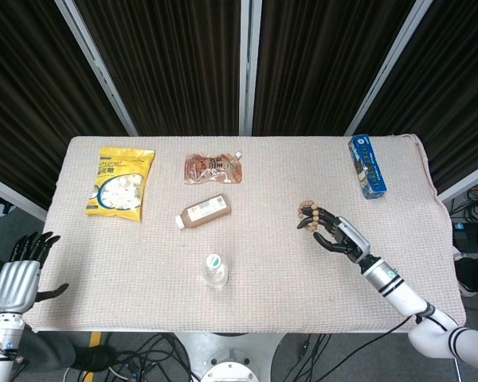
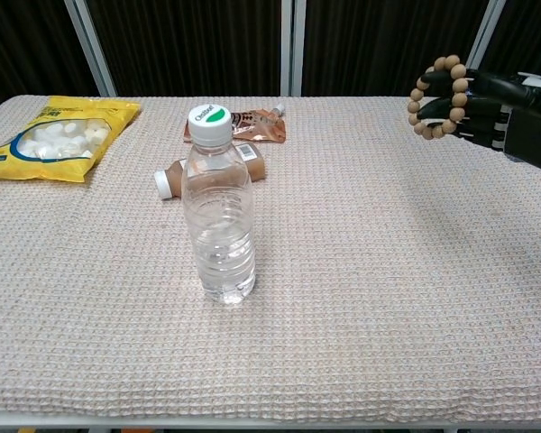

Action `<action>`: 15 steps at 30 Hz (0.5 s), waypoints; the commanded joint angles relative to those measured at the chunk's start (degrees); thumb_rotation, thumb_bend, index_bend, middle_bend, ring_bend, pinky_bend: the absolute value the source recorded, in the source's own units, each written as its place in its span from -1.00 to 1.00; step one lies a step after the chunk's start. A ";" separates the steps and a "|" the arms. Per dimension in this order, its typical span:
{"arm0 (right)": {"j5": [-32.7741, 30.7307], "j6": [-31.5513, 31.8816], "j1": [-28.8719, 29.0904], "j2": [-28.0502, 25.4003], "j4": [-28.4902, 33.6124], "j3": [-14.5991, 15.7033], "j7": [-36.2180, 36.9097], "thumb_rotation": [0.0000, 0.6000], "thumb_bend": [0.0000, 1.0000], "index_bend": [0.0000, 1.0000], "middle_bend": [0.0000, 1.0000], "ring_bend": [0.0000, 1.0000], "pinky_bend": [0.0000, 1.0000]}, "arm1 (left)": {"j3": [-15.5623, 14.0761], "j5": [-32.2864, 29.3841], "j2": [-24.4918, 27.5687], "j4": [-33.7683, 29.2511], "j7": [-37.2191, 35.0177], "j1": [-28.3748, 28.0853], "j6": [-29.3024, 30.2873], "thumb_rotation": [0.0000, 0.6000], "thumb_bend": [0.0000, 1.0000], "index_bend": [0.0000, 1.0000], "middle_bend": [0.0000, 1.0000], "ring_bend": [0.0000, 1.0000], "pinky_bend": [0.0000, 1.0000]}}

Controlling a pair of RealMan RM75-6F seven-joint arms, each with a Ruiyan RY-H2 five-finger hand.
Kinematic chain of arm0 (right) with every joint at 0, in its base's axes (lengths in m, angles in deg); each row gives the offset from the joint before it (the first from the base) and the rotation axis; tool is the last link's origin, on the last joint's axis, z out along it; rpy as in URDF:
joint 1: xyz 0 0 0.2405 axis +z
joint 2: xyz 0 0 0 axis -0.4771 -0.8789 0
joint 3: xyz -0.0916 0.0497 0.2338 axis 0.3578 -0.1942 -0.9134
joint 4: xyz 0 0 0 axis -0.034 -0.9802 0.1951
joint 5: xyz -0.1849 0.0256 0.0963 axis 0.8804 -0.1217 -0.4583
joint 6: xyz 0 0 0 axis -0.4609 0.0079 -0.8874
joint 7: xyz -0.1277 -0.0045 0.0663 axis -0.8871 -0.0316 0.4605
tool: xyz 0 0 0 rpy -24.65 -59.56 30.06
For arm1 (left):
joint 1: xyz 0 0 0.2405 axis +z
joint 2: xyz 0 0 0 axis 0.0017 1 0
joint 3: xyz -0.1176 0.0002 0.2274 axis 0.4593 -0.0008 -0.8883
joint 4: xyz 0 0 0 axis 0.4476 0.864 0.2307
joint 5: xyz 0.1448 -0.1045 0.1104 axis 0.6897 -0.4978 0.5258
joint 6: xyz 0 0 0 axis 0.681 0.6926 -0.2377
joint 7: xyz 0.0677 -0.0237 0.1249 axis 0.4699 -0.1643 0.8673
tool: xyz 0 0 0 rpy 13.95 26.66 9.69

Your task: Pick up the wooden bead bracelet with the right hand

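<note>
The wooden bead bracelet [image 1: 307, 216] [image 2: 435, 97] hangs from the dark fingers of my right hand [image 1: 335, 233] [image 2: 500, 106], lifted clear above the cloth-covered table [image 1: 255, 263]. The hand holds it right of the table's middle, fingers pointing left in the chest view. My left hand [image 1: 20, 269] hangs off the table's left front corner, fingers apart and holding nothing; the chest view does not show it.
A clear water bottle [image 1: 215, 270] [image 2: 219, 206] stands near the front centre. A brown drink bottle [image 1: 204, 212] lies behind it, with a brown pouch [image 1: 213, 169] further back. A yellow snack bag [image 1: 119, 181] lies at the left, a blue box [image 1: 366, 165] at the back right.
</note>
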 commanded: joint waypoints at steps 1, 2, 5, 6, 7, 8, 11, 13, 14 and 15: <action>-7.74 -10.64 1.66 0.36 1.89 -2.98 -34.00 0.31 -0.44 -0.66 -0.39 -0.91 -1.00 | -0.03 -0.13 0.03 -0.09 0.08 0.03 -0.09 1.00 -1.00 -0.70 -0.84 -1.00 -1.00; -8.96 -11.72 1.92 0.48 2.26 -3.46 -39.49 0.31 -0.50 -0.66 -0.42 -0.91 -1.00 | -0.05 -0.19 0.04 -0.13 0.09 0.05 -0.12 1.00 -1.00 -0.70 -0.84 -1.00 -1.00; -12.85 -15.28 2.86 0.54 4.10 -4.37 -57.25 0.31 -0.67 -0.72 -0.52 -0.91 -1.00 | -0.14 -0.30 0.02 -0.15 0.21 0.08 -0.26 1.00 -1.00 -0.70 -0.84 -1.00 -1.00; -14.61 -16.52 3.20 0.47 4.99 -4.61 -64.15 0.31 -0.72 -0.76 -0.56 -0.92 -1.00 | -0.14 -0.34 -0.01 -0.13 0.21 0.07 -0.31 1.00 -1.00 -0.70 -0.84 -1.00 -1.00; -16.02 -17.12 3.34 0.48 5.58 -4.79 -69.23 0.30 -0.76 -0.81 -0.61 -0.94 -1.00 | -0.15 -0.36 -0.01 -0.15 0.22 0.08 -0.32 1.00 -1.00 -0.70 -0.84 -1.00 -1.00; -18.07 -17.49 3.32 0.60 6.40 -4.99 -75.73 0.30 -0.78 -0.86 -0.65 -0.96 -1.00 | -0.11 -0.41 -0.04 -0.12 0.19 0.06 -0.36 1.00 -1.00 -0.70 -0.84 -1.00 -1.00; -22.21 -16.28 2.53 0.85 8.72 -5.64 -86.73 0.30 -0.78 -0.96 -0.70 -1.00 -1.00 | -0.09 -0.48 -0.14 0.10 0.00 0.09 -0.33 1.00 -1.00 -0.70 -0.84 -1.00 -1.00; -24.50 -15.30 1.74 0.09 10.96 -5.97 -91.48 0.30 -0.78 -0.99 -0.73 -1.00 -1.00 | -0.13 -0.49 -0.19 0.30 -0.15 0.03 -0.52 1.00 -1.00 -0.70 -0.84 -1.00 -1.00; -25.13 -15.32 1.50 -0.64 11.99 -5.93 -92.72 0.29 -0.78 -1.00 -0.75 -1.00 -1.00 | -0.14 -0.49 -0.19 0.37 -0.25 -0.02 -0.63 1.00 -1.00 -0.70 -0.84 -1.00 -1.00; -26.00 -15.15 1.08 -1.77 13.45 -6.03 -93.87 0.29 -0.78 -1.00 -0.77 -1.00 -1.00 | -0.11 -0.48 -0.21 0.47 -0.34 -0.08 -0.70 1.00 -1.00 -0.70 -0.84 -1.00 -1.00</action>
